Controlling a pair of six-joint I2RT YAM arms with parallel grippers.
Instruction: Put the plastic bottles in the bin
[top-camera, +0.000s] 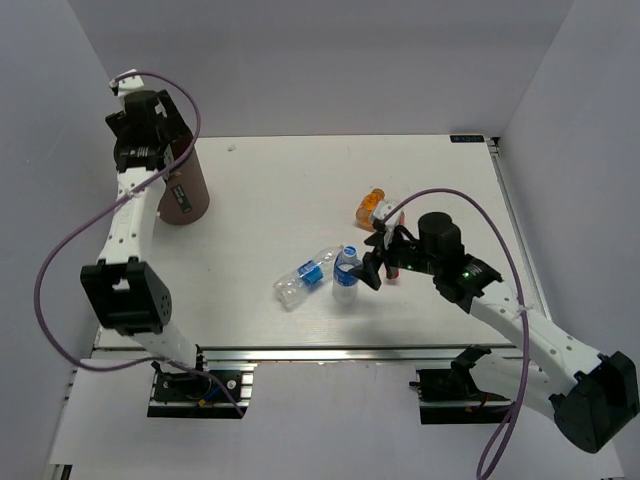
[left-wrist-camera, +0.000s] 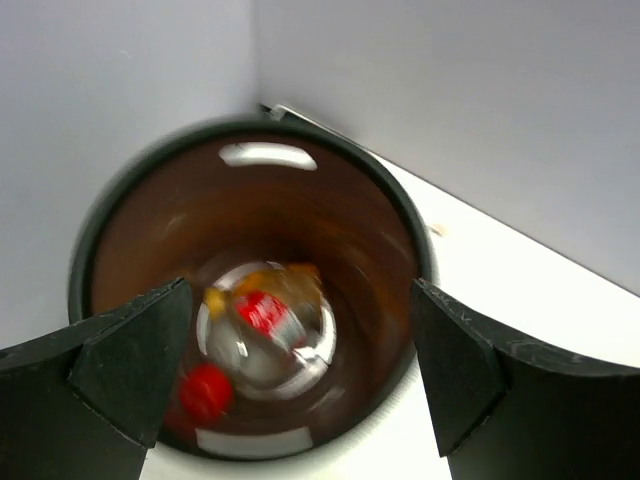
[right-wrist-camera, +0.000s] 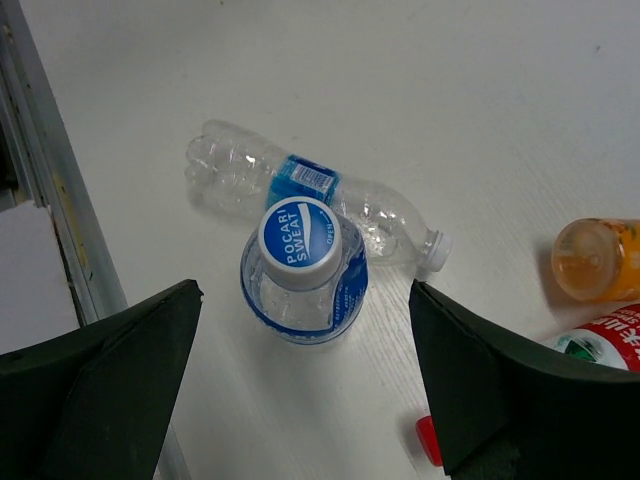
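The right wrist camera's own dark fingers (right-wrist-camera: 110, 390) fill its lower corners. They are spread wide, so the right pincer (right-wrist-camera: 302, 290) is released and holds nothing. It hangs over the upright bottle (right-wrist-camera: 300, 262), whose blue cap faces the lens.

Just behind that one, touching or nearly so, the lying bottle (right-wrist-camera: 300, 195) rests on its side, clear with a blue label. Off to the right sit an orange bottle (right-wrist-camera: 598, 258) and a red-labelled bottle (right-wrist-camera: 605, 340), the latter partly hidden by a finger.

The left pincer (left-wrist-camera: 300, 330) is also released, poised over the bin (left-wrist-camera: 150, 220) at the far left of the counter (top-camera: 270, 190). One bottle (left-wrist-camera: 268, 318) with a red label already lies at the bottom.

I judge the step in hand to be the pickup of the upright bottle. The next move calls for a descent that puts a finger on each side of it, without knocking the lying bottle. Then comes a closing and a long carry, since the bin stands well apart.

The counter is white, matte and bare around the bottles, with a metal rail (right-wrist-camera: 50, 200) along its near edge. Plain pale walls (top-camera: 320, 60) enclose it on three sides.
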